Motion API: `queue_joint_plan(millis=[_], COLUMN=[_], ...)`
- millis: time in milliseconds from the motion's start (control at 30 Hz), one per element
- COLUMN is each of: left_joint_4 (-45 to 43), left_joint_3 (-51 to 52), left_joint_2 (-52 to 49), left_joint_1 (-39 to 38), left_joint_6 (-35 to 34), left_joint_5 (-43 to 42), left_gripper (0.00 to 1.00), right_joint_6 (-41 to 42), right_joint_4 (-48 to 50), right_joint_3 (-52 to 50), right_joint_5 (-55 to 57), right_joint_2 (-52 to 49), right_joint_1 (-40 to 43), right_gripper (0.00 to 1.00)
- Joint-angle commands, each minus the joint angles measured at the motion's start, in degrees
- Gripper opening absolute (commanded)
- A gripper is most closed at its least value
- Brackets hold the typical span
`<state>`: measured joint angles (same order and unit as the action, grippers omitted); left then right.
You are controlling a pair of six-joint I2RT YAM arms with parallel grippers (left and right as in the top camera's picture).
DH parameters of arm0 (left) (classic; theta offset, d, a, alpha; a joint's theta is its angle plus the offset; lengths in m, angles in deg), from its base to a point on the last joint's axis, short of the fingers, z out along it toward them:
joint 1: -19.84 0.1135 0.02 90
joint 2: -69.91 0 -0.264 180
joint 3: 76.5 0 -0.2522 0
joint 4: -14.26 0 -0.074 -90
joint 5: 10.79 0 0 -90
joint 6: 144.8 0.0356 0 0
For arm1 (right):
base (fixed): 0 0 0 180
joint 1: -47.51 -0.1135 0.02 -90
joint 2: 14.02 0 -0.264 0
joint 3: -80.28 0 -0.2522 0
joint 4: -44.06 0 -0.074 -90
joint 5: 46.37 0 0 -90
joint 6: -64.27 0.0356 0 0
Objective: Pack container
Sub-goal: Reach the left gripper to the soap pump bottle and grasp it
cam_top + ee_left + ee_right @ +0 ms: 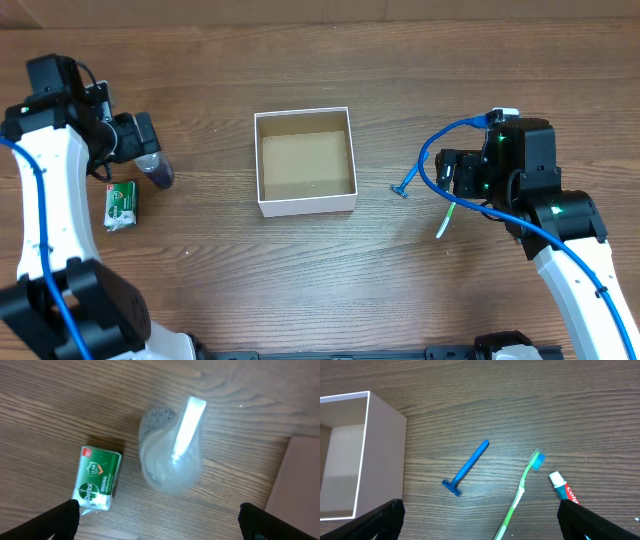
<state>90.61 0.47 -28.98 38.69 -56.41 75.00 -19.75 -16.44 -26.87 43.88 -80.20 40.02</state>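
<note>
The container (pixel 308 203) is a square box with white walls and a brown, empty inside, at the table's middle; its wall also shows in the right wrist view (pixel 385 460). My left gripper (pixel 148 150) is open, above a translucent bottle (pixel 170 455) with a green soap packet (pixel 97 477) beside it; its fingers (pixel 160 522) hold nothing. My right gripper (pixel 480 520) is open and empty above a blue razor (pixel 467 467), a green toothbrush (pixel 520 492) and a toothpaste tube (pixel 562 491). In the overhead view the right gripper (pixel 450 175) is to the right of the box.
In the overhead view the bottle (pixel 160 177) and soap (pixel 121 205) lie left of the box, and the razor (pixel 402 188) and toothbrush (pixel 444 220) lie right of it. A blue cable loops over the right arm.
</note>
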Motion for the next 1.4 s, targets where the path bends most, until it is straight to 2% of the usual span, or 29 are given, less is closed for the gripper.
queue_joint_plan(millis=[0,400,533,667,767,800,1133,1300,1367], left_joint_4=[-0.52,-6.49,-7.06,-7.23,-7.23,-7.23,-7.17,-7.08,-6.67], left_joint_3=[-0.37,-0.35,-0.33,0.00,0.00,0.00,0.00,-0.02,-0.26], left_joint_2=[-4.57,-9.75,-10.54,-10.95,-11.28,-11.32,-11.37,-11.34,-11.08], left_joint_1=[-0.13,-0.66,-0.98,-1.79,-2.64,-2.84,-4.26,-4.31,-4.31], left_joint_6=[1.42,0.11,0.09,0.09,0.11,0.11,0.13,0.13,0.13], left_joint_5=[-1.42,-1.18,-1.20,-1.20,-1.20,-1.20,-1.16,0.59,1.46], left_gripper=[1.00,1.00,0.95,0.80,0.59,0.56,0.31,0.04,0.04], right_joint_6=[0.28,0.28,0.28,0.26,0.26,0.26,0.28,0.28,0.26], right_joint_4=[0.07,-0.11,-0.11,-0.09,-0.09,-0.09,-0.11,-0.11,-0.11], right_joint_3=[1.68,1.68,1.68,1.68,1.68,1.68,1.68,1.68,1.68], right_joint_5=[0.46,0.46,0.48,0.48,0.48,0.48,0.48,0.48,0.50], right_joint_2=[0.46,0.46,0.46,0.46,0.46,0.46,0.46,0.46,0.46], right_joint_1=[0.11,0.11,0.11,0.11,0.11,0.11,0.11,0.11,0.11], right_gripper=[1.00,1.00,1.00,1.00,1.00,1.00,1.00,1.00,1.00])
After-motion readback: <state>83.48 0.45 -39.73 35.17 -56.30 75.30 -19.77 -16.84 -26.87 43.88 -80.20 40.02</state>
